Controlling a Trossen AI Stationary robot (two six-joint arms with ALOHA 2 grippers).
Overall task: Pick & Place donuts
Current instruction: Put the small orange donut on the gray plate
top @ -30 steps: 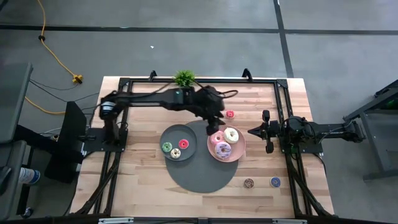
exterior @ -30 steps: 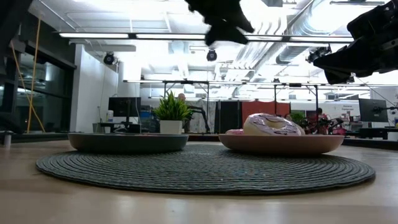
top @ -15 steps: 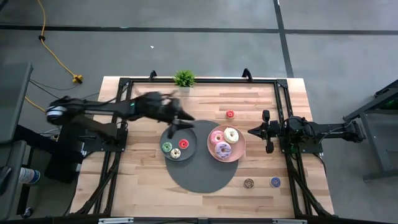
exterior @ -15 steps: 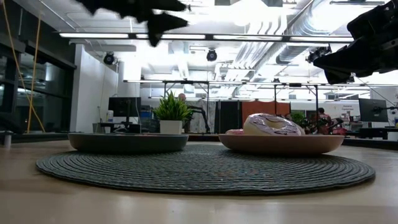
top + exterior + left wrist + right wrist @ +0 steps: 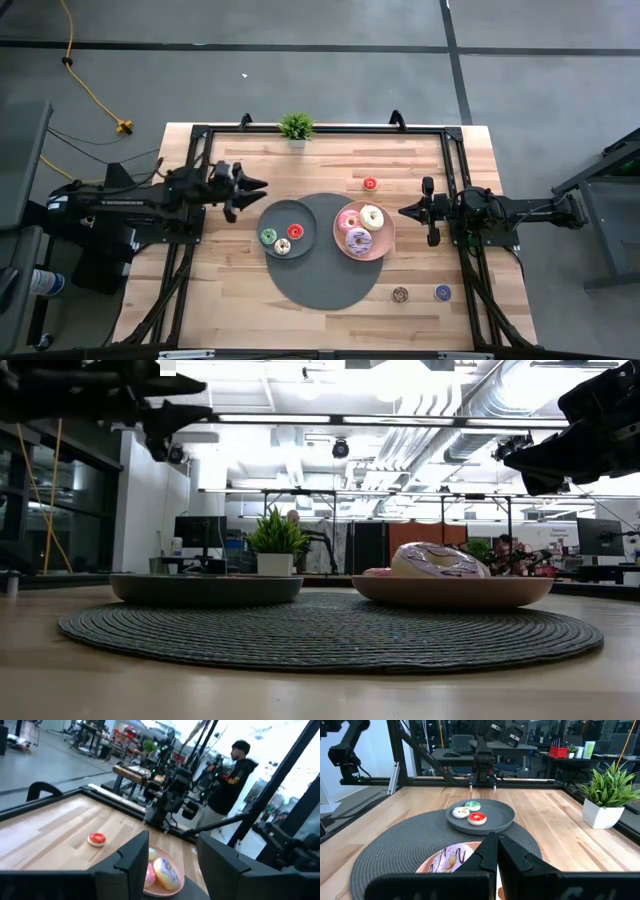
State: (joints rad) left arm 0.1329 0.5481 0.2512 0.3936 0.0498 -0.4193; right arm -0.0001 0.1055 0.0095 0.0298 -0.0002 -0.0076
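Three iced donuts, pink (image 5: 349,220), white (image 5: 372,216) and purple (image 5: 359,240), lie on the pink plate (image 5: 384,246). Tiny green (image 5: 268,237), red (image 5: 295,231) and cream (image 5: 282,246) donuts lie on the grey plate (image 5: 290,211). Another tiny red donut (image 5: 370,184) lies on the bare wood, as do a brown one (image 5: 400,294) and a blue one (image 5: 442,292). My left gripper (image 5: 252,188) hovers open and level, left of the grey plate, holding nothing (image 5: 172,865). My right gripper (image 5: 405,211) waits shut, right of the pink plate (image 5: 496,851).
Both plates sit on a round grey woven mat (image 5: 325,275). A small potted plant (image 5: 296,127) stands at the far edge. A black frame (image 5: 455,150) runs round the table. A person (image 5: 235,775) stands in the room beyond the right side.
My left gripper has swung from above the mat's far part, near the pink plate, toward the table's left edge. It kept its height and tipped from pointing down to about level. The donuts and plates have stayed in place.
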